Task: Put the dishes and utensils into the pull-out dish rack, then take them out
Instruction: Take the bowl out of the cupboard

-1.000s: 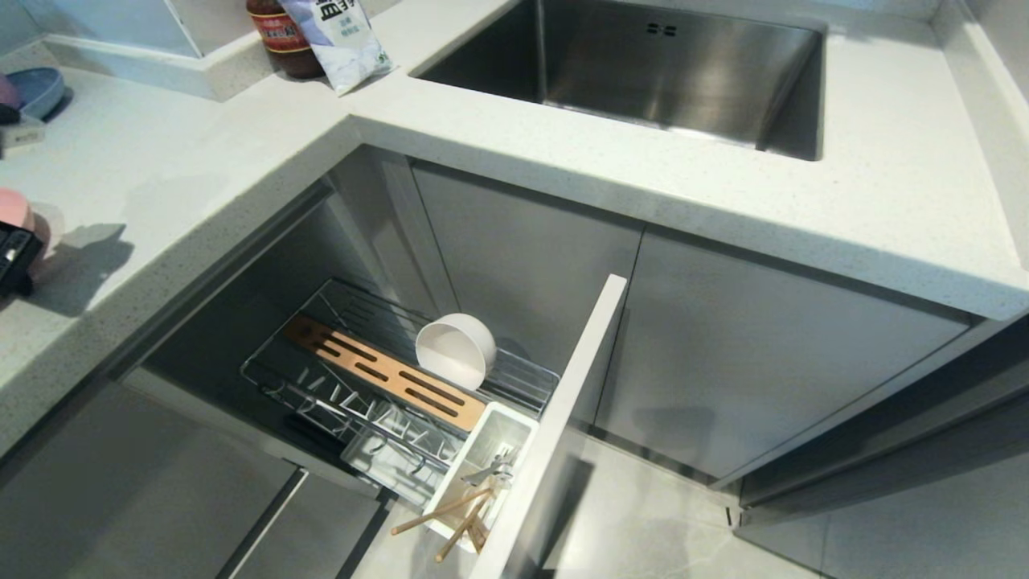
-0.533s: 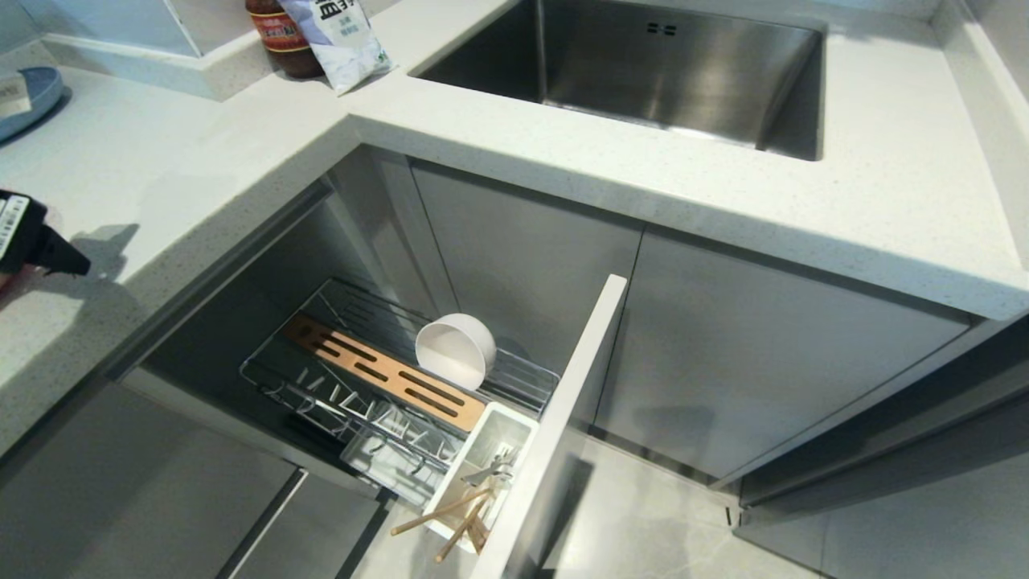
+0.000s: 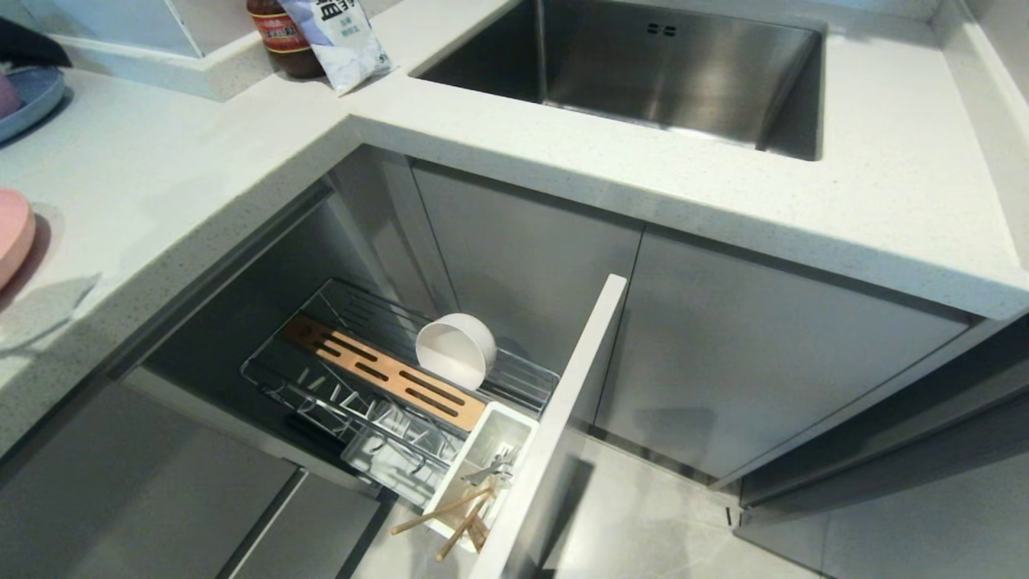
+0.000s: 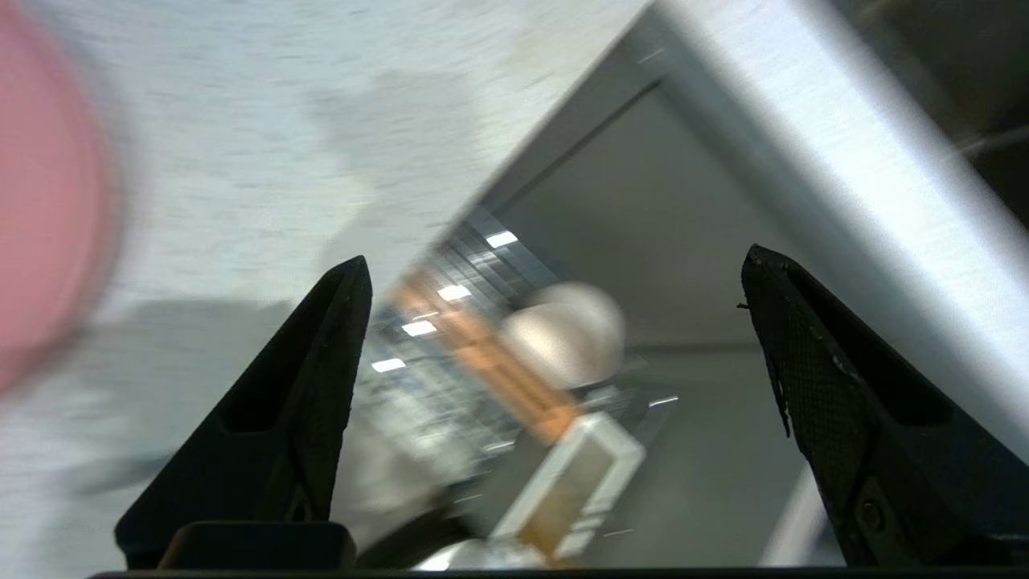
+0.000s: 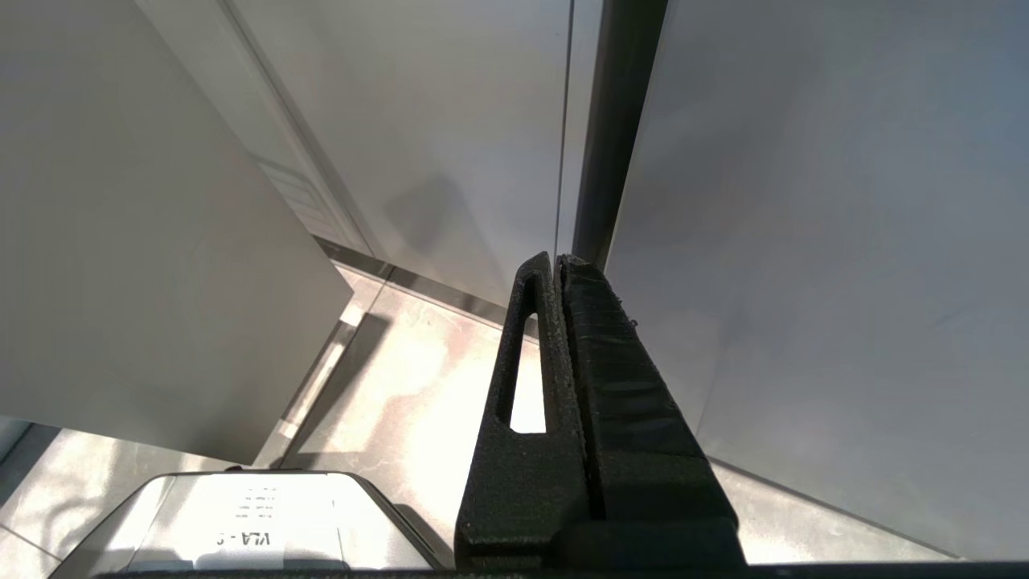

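The pull-out dish rack [image 3: 402, 378] stands drawn out of the corner cabinet below the counter [image 3: 201, 161]. The off-white bowl [image 3: 455, 349] sits tipped on its side in the wire, touching the slotted wooden strip [image 3: 384, 378]. At the near end, the white cutlery box [image 3: 482, 474] against the tall white front panel [image 3: 555, 426] holds the silver cutlery [image 3: 492, 468] and the wooden chopsticks [image 3: 446, 519], whose ends poke out over its rim.

The pink plate [image 3: 12, 233] lies flat on the counter at the far left, half out of sight. Further back sits a blue plate [image 3: 36, 95]. By the sink [image 3: 643, 68] stand a dark jar [image 3: 281, 36] with a red label and a white packet [image 3: 342, 36] with dark printed characters; I cannot read either.

The left pincer [image 4: 555, 322] hangs above the counter edge, fingers spread wide with nothing between them, the plate off to one side and the rack below. The right pincer [image 5: 559, 269] is down by the cabinet doors, fingers pressed together, empty. Under it a grey housing [image 5: 257, 515] carries small upside-down print that I cannot make out.
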### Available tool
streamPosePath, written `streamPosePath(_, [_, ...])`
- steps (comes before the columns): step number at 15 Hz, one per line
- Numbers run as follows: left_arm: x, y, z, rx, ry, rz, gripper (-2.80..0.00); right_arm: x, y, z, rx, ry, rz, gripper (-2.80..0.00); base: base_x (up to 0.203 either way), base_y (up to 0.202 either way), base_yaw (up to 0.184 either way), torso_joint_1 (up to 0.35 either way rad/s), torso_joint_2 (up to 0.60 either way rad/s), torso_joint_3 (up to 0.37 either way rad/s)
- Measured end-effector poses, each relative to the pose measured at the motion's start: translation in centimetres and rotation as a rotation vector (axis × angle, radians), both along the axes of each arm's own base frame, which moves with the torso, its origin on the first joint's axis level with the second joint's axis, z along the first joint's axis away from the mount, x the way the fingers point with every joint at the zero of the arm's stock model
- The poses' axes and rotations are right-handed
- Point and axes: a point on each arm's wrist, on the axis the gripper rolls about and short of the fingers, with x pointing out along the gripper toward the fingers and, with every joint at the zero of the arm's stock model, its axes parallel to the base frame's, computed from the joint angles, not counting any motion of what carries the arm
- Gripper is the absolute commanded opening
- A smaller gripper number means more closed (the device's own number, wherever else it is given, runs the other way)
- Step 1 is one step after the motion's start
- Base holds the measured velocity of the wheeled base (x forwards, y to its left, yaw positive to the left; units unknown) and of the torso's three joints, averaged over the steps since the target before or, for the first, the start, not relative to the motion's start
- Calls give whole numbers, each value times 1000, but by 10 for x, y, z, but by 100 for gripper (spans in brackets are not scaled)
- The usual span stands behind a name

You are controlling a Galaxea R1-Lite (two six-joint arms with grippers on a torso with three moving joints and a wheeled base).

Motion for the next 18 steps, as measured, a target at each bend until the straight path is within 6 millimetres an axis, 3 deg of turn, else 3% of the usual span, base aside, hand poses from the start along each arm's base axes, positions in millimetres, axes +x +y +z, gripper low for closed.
streamPosePath(2, [-12,-4,8,-183,-96,-36,0,0,0,0,0,0,0,-280,0,0,0,0,0,0])
streamPosePath(4, [-17,-9,6,-292,-84,-84,0,0,0,0,0,0,0,-280,0,0,0,0,0,0])
streamPosePath(7, [-13,-28,-10,-333,16,-220,0,0,0,0,0,0,0,-280,0,0,0,0,0,0])
streamPosePath(9, [0,-46,-27,-348,124,-285,0,0,0,0,0,0,0,-280,0,0,0,0,0,0])
streamPosePath(10, [7,-54,-34,-348,169,-297,-280,0,0,0,0,0,0,-280,0,0,0,0,0,0])
streamPosePath(13, [26,-76,-57,-309,287,-325,-280,0,0,0,0,0,0,-280,0,0,0,0,0,0])
streamPosePath(18, [42,-92,-76,-284,379,-322,-280,0,0,0,0,0,0,-280,0,0,0,0,0,0])
